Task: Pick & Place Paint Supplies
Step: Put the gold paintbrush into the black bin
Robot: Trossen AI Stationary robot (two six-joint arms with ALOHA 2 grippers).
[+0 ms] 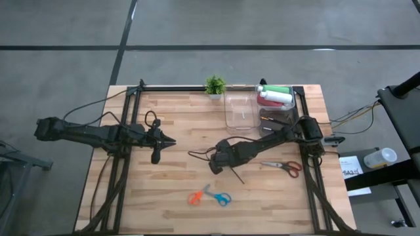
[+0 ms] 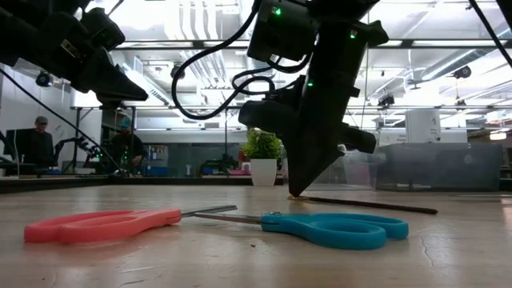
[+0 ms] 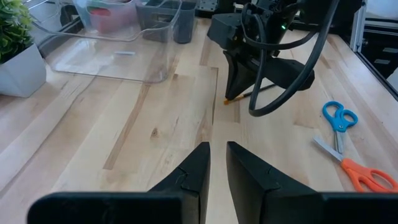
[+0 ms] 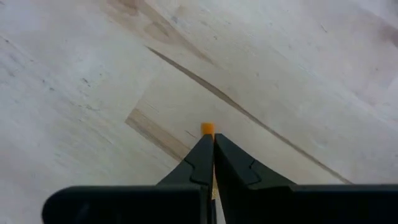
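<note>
A thin dark brush [image 2: 368,205] with an orange end [image 4: 208,129] lies on the wooden table right of centre. My right gripper [image 1: 220,167] stands over that end, pointing steeply down, shut on it. Bottles, green and pink-red among them [image 1: 274,96], lie in a clear bin at the far right. Over the left half of the table, my left gripper [image 1: 172,141] hovers clear of the wood. A narrow gap shows between its fingers [image 3: 217,163], which hold nothing. My right gripper pinches the brush close to its orange end [image 4: 208,129] between its two fingertips, and that end pokes out just past them. The fingers come from above, slanting down. The rest of the stick [image 2: 400,208] lies along the table.
A clear bin [image 1: 239,110] stands at the far middle, with a dark bin [image 1: 275,121] to its right and a small potted plant [image 1: 214,85] at the far edge. Red-handled scissors [image 1: 289,167] lie to the right. Orange [image 1: 195,198] and blue [image 1: 222,196] scissors lie near the front.
</note>
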